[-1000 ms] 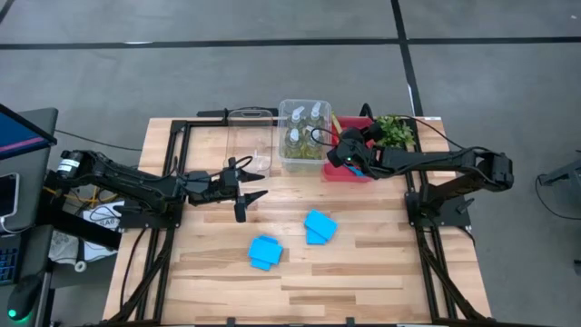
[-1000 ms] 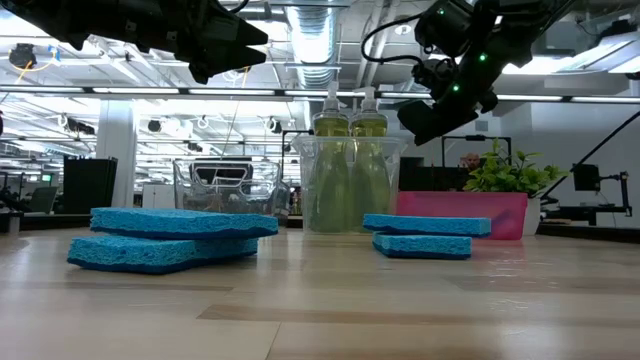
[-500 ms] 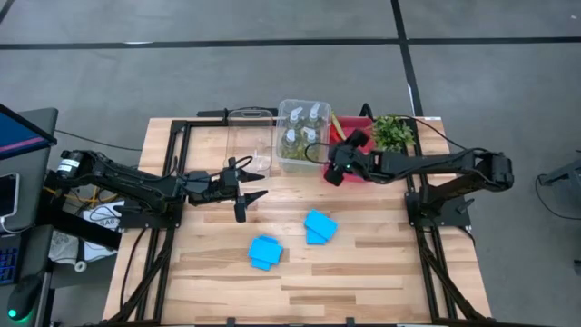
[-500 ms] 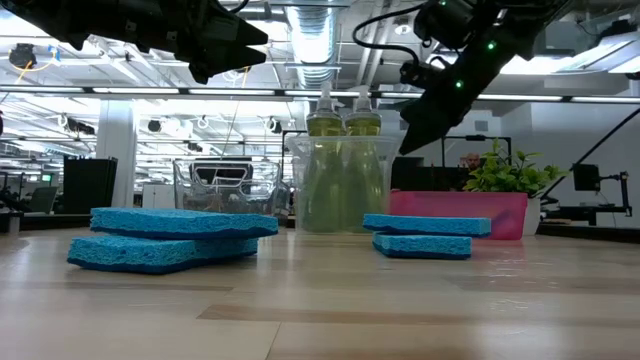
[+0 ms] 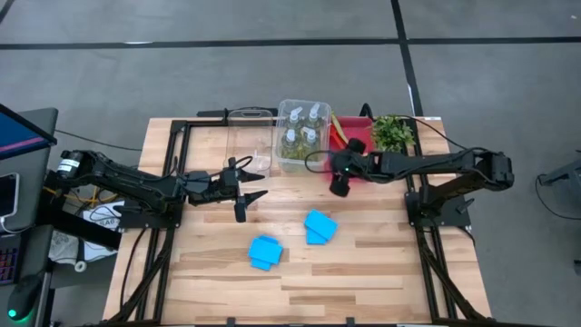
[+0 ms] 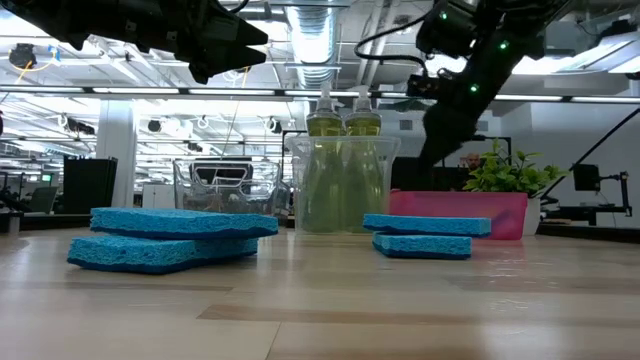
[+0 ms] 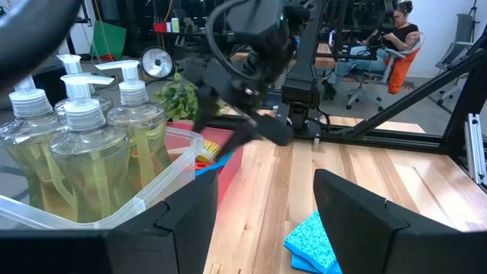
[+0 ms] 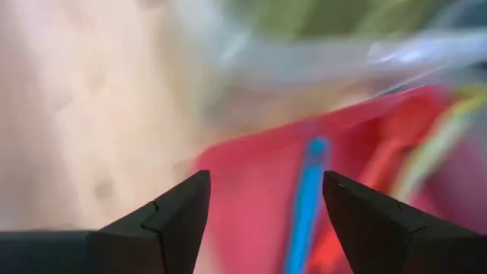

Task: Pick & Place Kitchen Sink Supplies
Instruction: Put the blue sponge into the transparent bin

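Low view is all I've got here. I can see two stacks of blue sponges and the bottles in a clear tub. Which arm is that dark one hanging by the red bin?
Observer: From above, that is the right arm; the right gripper sits over the near left part of the red bin.
Operator: Is it carrying anything?
Observer: No. Its wrist view shows open, empty fingers, with a blue brush lying in the red bin beyond.
Operator: And the left arm?
Observer: The left gripper waits open near the empty clear bin, away from both sponge stacks.
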You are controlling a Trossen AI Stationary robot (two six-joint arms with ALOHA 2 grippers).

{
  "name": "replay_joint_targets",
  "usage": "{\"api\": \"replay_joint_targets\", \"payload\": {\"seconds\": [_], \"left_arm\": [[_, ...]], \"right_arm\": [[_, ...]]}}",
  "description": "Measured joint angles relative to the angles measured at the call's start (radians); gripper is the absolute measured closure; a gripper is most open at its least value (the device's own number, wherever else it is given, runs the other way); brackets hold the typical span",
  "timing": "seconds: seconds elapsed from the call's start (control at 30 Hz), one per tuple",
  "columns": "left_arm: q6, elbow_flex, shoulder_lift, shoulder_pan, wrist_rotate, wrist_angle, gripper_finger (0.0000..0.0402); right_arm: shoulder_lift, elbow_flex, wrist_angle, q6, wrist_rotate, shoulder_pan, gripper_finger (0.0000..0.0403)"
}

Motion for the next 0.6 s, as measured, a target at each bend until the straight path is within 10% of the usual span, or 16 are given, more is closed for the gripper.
{"api": "replay_joint_targets", "payload": {"seconds": [0.3, 0.6], "left_arm": [[0.000, 0.000, 0.000, 0.000, 0.000, 0.000, 0.0183], [0.000, 0.000, 0.000, 0.000, 0.000, 0.000, 0.0183]], "right_arm": [[0.000, 0.000, -0.056, 0.027, -0.449, 0.001, 0.0154], [0.000, 0.000, -0.015, 0.023, -0.480, 0.022, 0.0154]]}}
